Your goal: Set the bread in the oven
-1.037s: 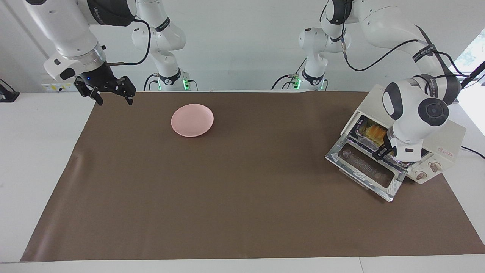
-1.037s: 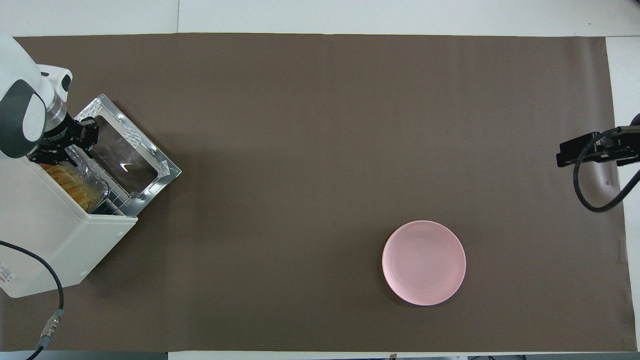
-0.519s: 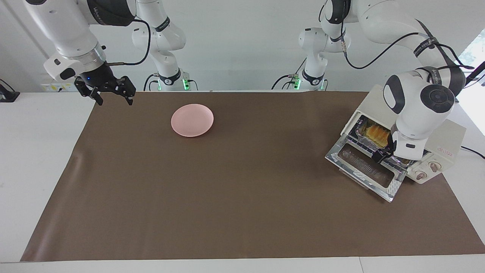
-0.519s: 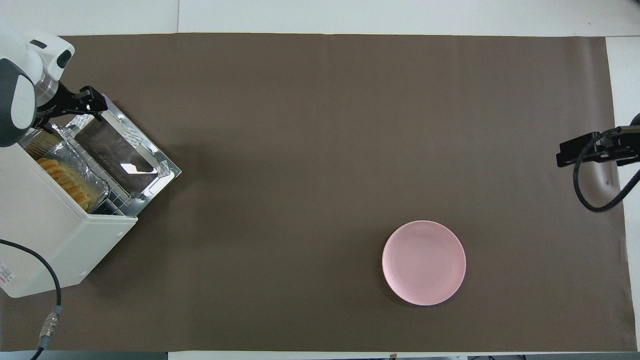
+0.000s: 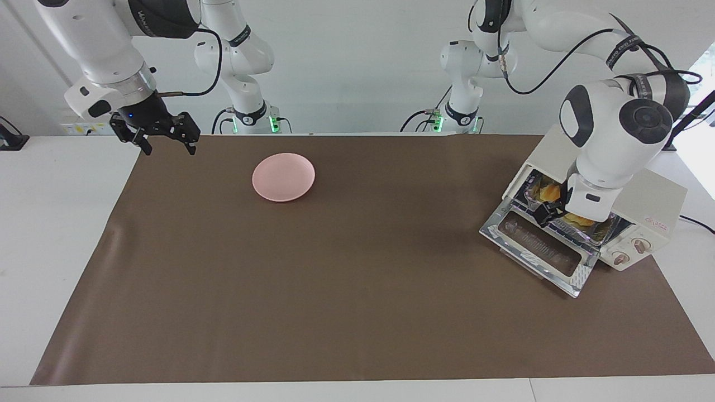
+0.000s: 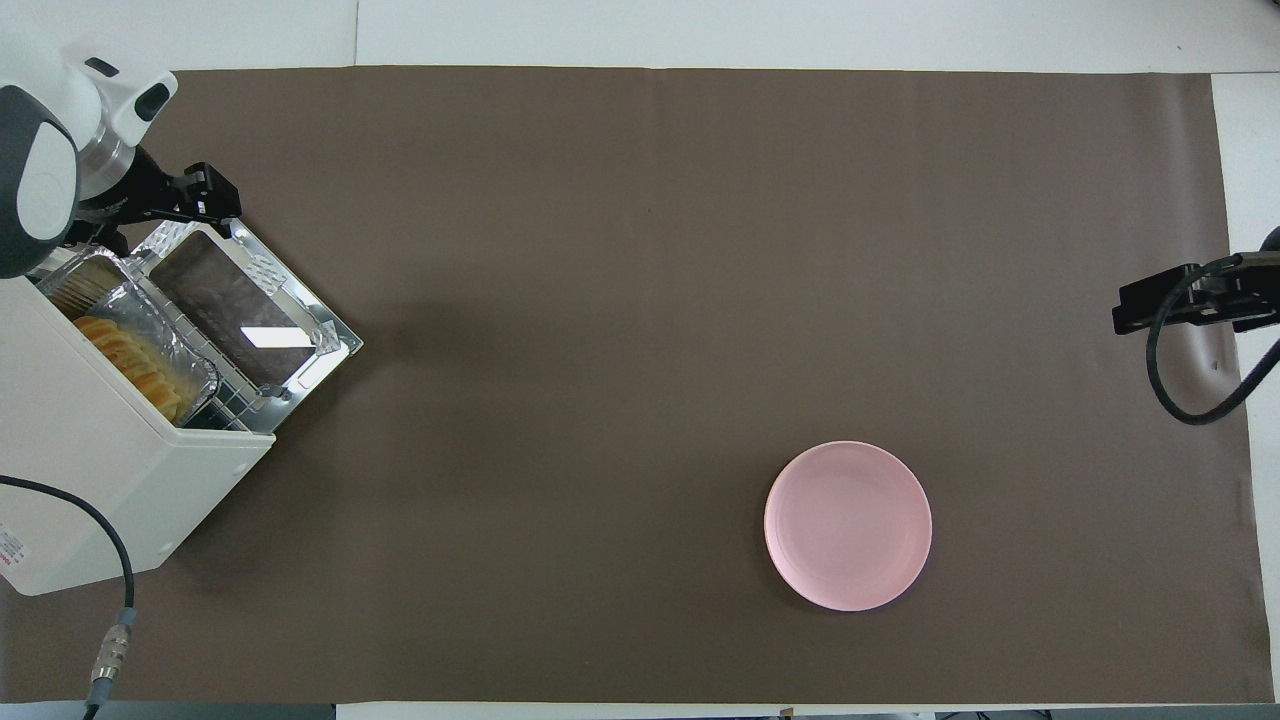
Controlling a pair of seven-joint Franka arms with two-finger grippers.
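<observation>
The bread (image 5: 550, 193) is a golden ridged loaf lying in a silver foil tray (image 6: 150, 312) on the rack inside the oven (image 5: 653, 195). The oven is cream-white and stands at the left arm's end of the table with its glass door (image 5: 536, 248) dropped open. In the overhead view the bread (image 6: 130, 358) shows just inside the oven (image 6: 90, 470) mouth, next to the open door (image 6: 245, 315). My left gripper (image 5: 544, 216) hangs over the door by the oven mouth, clear of the bread; it also shows from overhead (image 6: 215, 200). My right gripper (image 5: 169, 146) is open, empty and waits.
A round pink plate (image 5: 284, 177) lies empty on the brown mat toward the right arm's end; it also shows in the overhead view (image 6: 848, 525). The right gripper (image 6: 1130, 308) hangs over the mat's edge at that end. A black cable runs from the oven's back.
My left gripper has risen but still hangs by the oven mouth. The tray with the bread stays inside. The right arm has not moved.
</observation>
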